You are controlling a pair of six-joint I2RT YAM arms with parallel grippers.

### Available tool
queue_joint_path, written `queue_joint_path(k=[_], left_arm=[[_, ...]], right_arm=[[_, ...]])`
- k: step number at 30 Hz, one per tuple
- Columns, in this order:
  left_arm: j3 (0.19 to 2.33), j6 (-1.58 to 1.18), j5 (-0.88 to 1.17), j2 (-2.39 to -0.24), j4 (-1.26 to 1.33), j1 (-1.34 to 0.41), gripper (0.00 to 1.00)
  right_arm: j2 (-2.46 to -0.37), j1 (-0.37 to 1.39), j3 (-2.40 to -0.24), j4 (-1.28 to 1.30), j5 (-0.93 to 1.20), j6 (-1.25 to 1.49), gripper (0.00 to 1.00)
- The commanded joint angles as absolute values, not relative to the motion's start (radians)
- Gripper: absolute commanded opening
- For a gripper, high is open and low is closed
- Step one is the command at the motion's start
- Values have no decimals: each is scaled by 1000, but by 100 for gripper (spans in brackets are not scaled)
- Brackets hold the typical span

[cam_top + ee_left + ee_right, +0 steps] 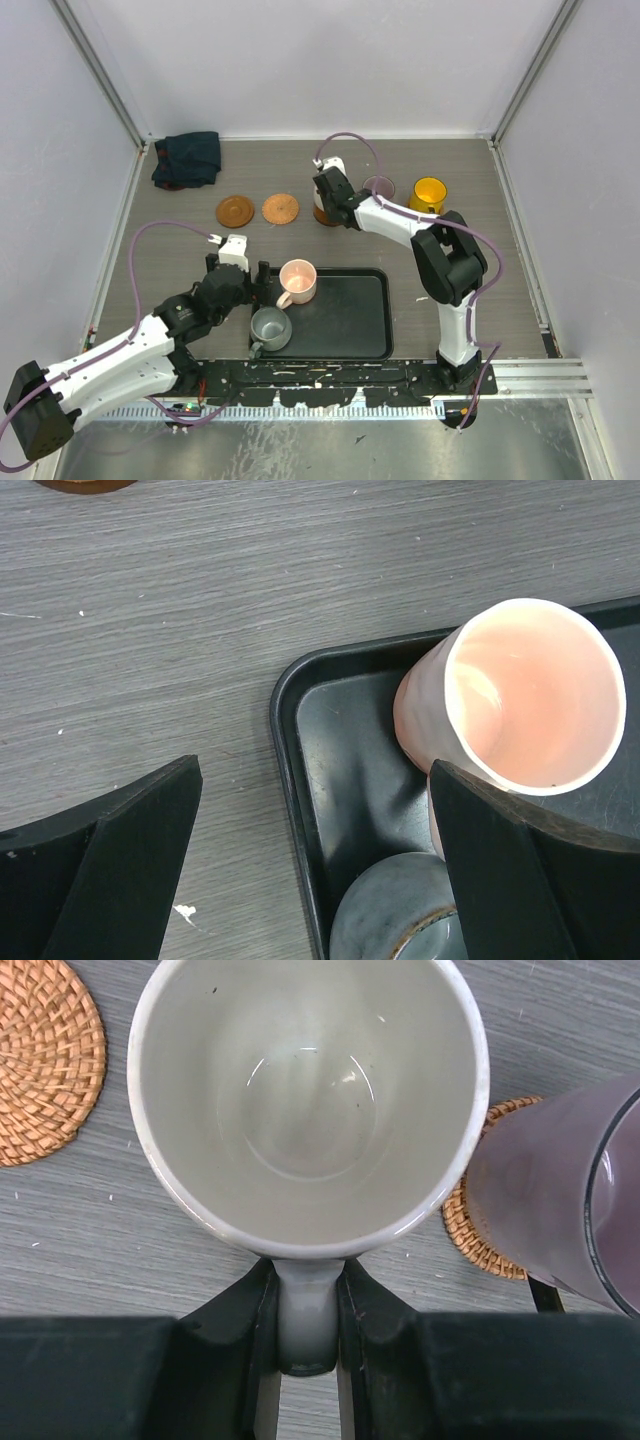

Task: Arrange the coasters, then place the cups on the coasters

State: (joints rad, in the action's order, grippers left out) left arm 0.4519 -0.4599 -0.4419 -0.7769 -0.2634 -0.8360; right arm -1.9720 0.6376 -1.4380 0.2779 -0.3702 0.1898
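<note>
Seen from above, the right arm [400,220] covers the cream-white cup [310,1100], and only a sliver of a brown coaster [322,215] shows at its near side. At the right wrist, the mauve cup [560,1190] runs off the right edge and hides most of its woven coaster [470,1230]. At the left wrist, the bottom edge cuts the grey-green cup [385,920], and a black finger [510,880] hides most of the pink cup [530,695]'s handle.

Tray [350,315] at tabletop [260,170] front, two cups [298,281] in its left end, two coasters [235,211] behind, other cups [428,193] far right, seemingly on coasters.
</note>
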Motion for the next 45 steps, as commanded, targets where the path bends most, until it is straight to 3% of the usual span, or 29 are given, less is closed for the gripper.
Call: queue_joint_path(k=[1, 45], left_arm=[[476, -470, -475, -769, -236, -838, 98], [452, -474, -474, -749, -239, -838, 98]], right_arm=[[-1953, 640, -1471, 196, -382, 208, 1], [-1972, 638, -1439, 207, -401, 255, 1]])
